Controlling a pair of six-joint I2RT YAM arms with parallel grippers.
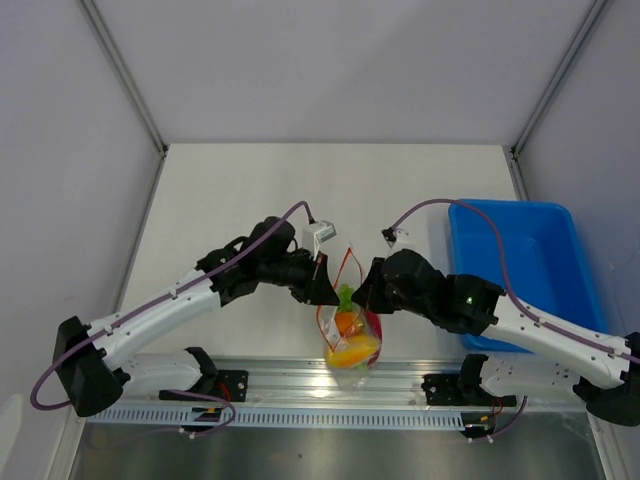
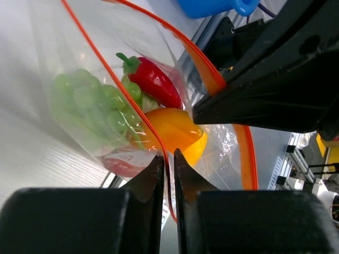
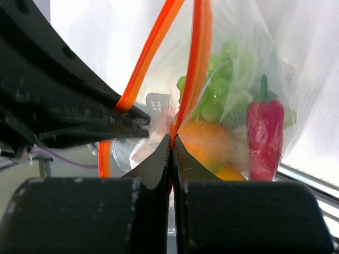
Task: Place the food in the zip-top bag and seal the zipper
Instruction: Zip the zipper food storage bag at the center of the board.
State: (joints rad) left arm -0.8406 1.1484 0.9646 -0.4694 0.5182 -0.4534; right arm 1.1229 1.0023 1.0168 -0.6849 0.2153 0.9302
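Top external view: the two arms meet near the middle of the bench (image 1: 250, 190), with the clear bag (image 1: 352, 335) held between the left tool (image 1: 324, 288) and the right tool (image 1: 367, 298). The bag's lower end sits by the metal rail (image 1: 270, 380) at the near edge. Whether it rests on the surface cannot be told. A blue bin (image 1: 545, 250) stands well apart on the right.

Left wrist view: the left tool's fingers are closed almost together, pinching the orange-red zipper (image 2: 139, 114) on one side of the bag's mouth. The mouth is parted, its other strip curving off to the right. Inside the bag lie a red chili (image 2: 156, 82), a green bunch (image 2: 87, 103) and an orange fruit (image 2: 177, 132), pressed against one another.

Right wrist view: the right tool's fingers are closed tight on the opposite strip of the zipper, the same pieces showing through the plastic just beyond.
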